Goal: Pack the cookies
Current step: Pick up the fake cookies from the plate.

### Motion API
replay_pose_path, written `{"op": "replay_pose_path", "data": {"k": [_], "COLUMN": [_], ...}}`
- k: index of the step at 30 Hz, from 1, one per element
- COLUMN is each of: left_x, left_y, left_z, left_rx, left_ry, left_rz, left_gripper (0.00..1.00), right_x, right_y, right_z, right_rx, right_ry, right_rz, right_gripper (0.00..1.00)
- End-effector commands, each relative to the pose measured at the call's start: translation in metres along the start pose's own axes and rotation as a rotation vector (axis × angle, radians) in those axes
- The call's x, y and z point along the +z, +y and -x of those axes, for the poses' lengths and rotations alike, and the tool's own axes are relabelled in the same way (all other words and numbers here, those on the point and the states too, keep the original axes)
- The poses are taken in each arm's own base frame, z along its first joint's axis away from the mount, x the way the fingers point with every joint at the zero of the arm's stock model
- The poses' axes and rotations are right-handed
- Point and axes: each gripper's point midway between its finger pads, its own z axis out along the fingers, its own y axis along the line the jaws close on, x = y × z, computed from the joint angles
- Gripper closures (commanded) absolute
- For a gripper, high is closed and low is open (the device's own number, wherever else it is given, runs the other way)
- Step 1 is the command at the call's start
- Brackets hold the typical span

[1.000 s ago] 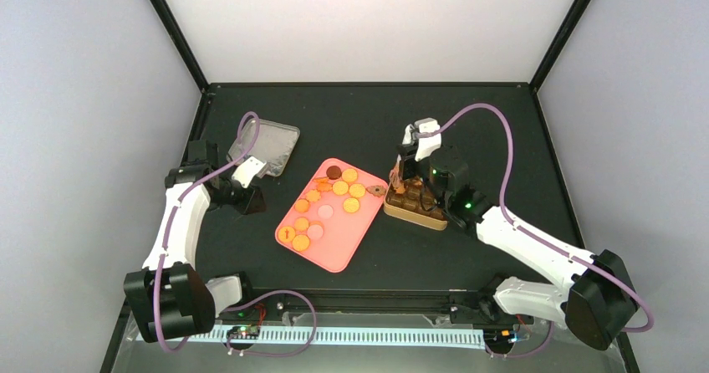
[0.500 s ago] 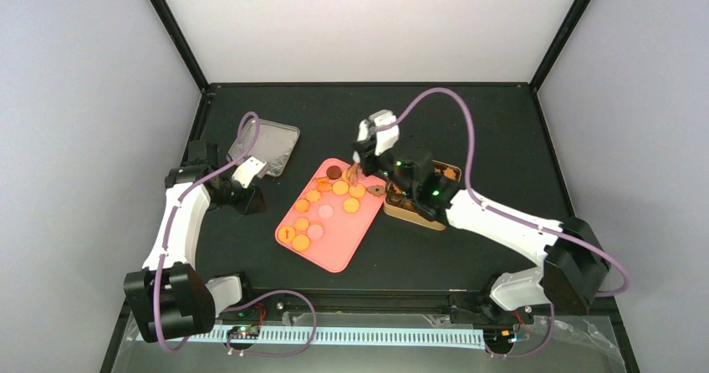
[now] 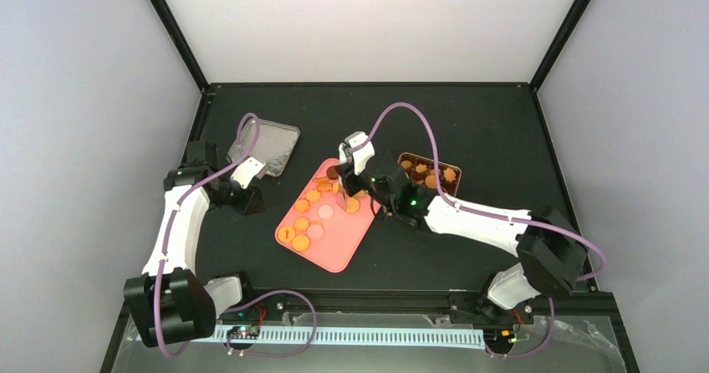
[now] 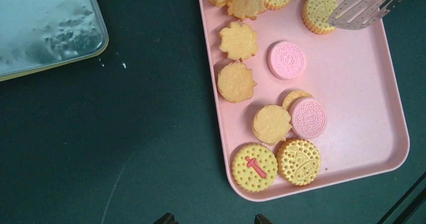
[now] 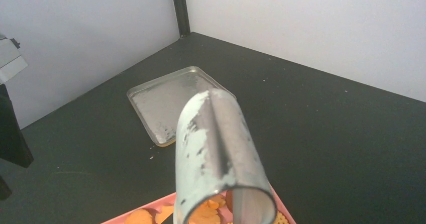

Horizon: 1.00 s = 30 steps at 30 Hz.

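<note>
Tabletop (image 3: 468, 114): right arm (image 3: 468, 216) (gripping tongs (image 5: 216, 148)) overhangs cookies (image 4: 298, 160).

The right arm (image 3: 468, 216) and its slotted metal tool (image 4: 364, 5) hang over the pink tray's (image 4: 351, 73) far end; the cookies (image 4: 271, 123) nearer lie open from above.

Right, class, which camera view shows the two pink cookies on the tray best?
The left wrist view: both pink cookies lie below it on the tray, stamped patterns clear. The top external view shows them as small pale discs. The right wrist view catches orange cookies, no pink ones.
</note>
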Motion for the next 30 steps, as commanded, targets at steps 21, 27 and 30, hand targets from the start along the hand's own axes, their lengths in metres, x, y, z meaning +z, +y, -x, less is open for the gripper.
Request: {"op": "replay_pose_path", "data": {"k": [21, 27, 30], "left_x": [-0.008, -0.009, -0.011], "left_y": [0.003, 0.006, 0.006], "left_z": [-0.009, -0.010, -0.010], "left_rx": [0.019, 0.014, 0.014], "left_ry": [0.008, 0.007, 0.005], "left_rz": [0.023, 0.030, 0.035], "left_gripper": [0.58, 0.58, 0.58], "right_x": [0.094, 0.101, 0.106], "right_y": [0.029, 0.032, 0.030], "right_z": [0.046, 0.030, 0.029], "right_rx": [-0.085, -0.087, -0.080], "right_ry": [-0.045, -0.007, -0.003], "right_rz": [0.076, 0.097, 0.096], "right_gripper": [0.66, 0.64, 0.65]}}
